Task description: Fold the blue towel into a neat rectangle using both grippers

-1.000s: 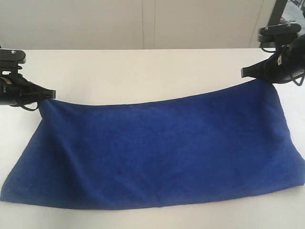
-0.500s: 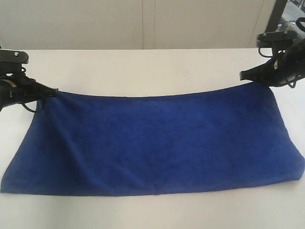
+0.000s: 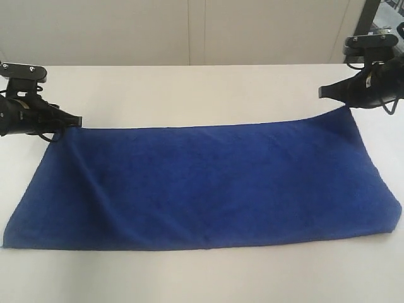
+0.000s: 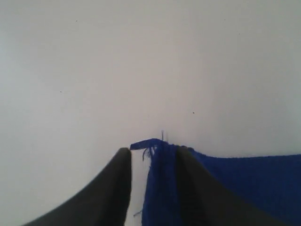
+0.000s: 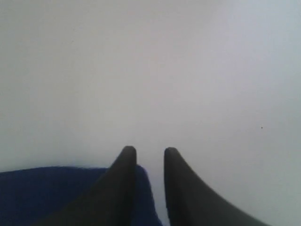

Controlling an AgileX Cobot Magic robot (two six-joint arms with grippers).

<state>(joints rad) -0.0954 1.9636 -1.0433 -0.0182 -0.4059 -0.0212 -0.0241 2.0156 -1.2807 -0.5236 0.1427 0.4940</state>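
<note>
Okay, exterior: blue towel [image 3: 202, 183] flat on table [image 3: 189, 88], left gripper [image 3: 77, 119] and right gripper [image 3: 322, 93] at its far corners. Left wrist: jaws apart, corner loose between them. Right wrist: jaws apart, empty, towel beside one finger. Probably setting the fold down.

Lab setting, white table [image 3: 202, 95], plain wall [image 3: 113, 31]

Left gripper [image 3: 78, 120] lies low at the towel's [image 3: 202, 183] far left corner, jaws parted with the corner between them. Right gripper [image 3: 321, 93] hovers just beyond the far right corner, jaws parted, holding nothing.
</note>
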